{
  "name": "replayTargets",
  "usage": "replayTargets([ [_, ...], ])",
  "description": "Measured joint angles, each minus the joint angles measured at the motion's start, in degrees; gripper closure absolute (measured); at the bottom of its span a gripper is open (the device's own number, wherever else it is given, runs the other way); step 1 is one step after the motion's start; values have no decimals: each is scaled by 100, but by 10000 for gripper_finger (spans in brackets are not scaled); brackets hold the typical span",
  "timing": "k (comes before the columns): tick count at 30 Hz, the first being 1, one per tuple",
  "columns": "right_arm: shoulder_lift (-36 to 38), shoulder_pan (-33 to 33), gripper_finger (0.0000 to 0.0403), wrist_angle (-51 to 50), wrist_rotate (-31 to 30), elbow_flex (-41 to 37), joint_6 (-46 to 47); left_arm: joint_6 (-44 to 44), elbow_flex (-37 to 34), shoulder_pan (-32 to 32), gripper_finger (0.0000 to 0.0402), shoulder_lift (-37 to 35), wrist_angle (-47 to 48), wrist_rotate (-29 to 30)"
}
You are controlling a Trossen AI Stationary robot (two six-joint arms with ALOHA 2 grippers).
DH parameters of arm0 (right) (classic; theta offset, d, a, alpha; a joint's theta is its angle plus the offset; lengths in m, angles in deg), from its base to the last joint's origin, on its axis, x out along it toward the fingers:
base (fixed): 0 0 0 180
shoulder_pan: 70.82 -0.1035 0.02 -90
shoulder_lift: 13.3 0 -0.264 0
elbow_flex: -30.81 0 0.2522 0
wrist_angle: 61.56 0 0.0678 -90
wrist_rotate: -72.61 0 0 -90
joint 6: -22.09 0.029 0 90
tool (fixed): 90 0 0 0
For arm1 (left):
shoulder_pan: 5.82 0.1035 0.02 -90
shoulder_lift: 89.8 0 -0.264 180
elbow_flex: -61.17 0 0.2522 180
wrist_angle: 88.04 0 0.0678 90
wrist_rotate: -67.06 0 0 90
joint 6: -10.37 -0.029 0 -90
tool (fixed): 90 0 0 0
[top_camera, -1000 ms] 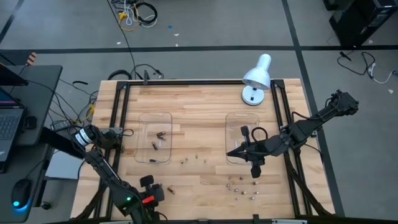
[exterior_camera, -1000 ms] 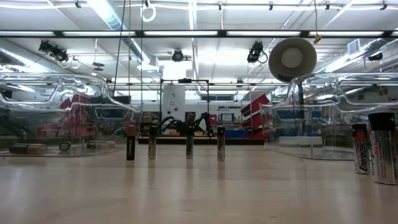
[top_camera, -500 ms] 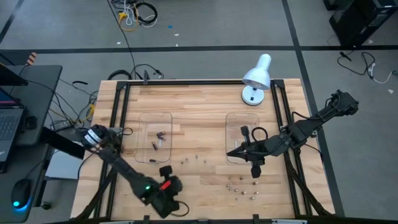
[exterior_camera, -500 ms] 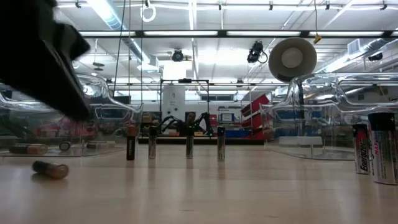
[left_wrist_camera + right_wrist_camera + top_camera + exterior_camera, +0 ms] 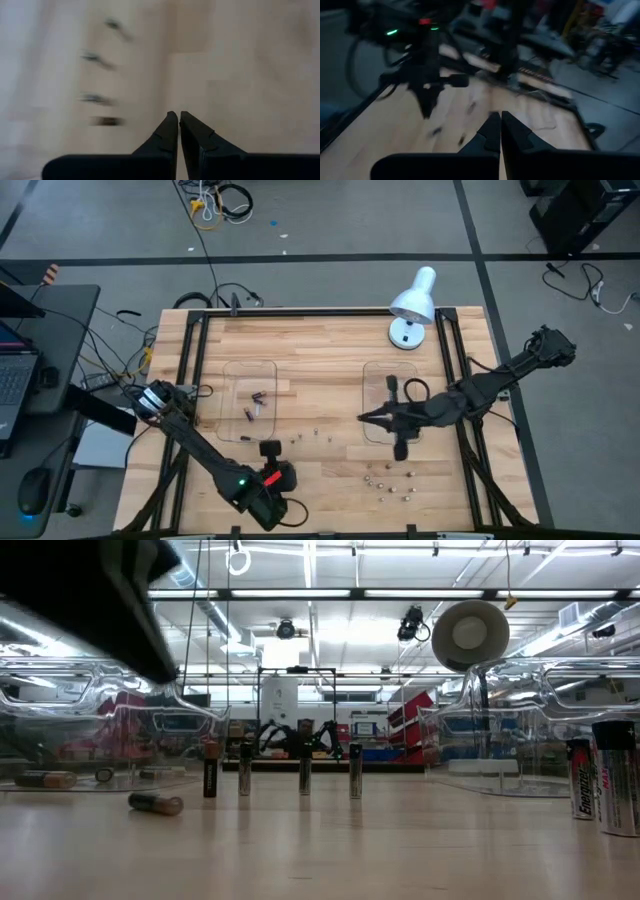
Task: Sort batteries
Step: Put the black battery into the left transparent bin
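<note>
Batteries (image 5: 385, 480) lie loose on desk (image 5: 320, 350) near front, my left hand (image 5: 178, 120) clenched empty above a dark one (image 5: 155, 803), right hand (image 5: 500, 122) clenched too; next I open & grasp, I think.

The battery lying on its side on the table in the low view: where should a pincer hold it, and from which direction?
Hold the lying battery at mid-length, coming from above with the fingers across its round body. It lies flat on the table, apart from the standing ones, so it is clear all around and from above. The left pincer looks nearest.
</note>
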Motion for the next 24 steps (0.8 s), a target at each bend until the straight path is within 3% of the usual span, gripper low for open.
replayTargets([
  [4,-476,230,400,636,-12,-4,52,0,373,-167,382,-260,1294,917],
  [9,-1255,571,402,761,-44,391,685,-166,164,-453,383,-1081,1875,1614],
  [18,-2919,801,401,-226,19,2262,826,-2105,-857,-820,383,-2710,330,1578],
  [24,-3721,885,401,-1300,95,3437,1200,-2269,-1882,-928,383,-3433,-518,1576],
])
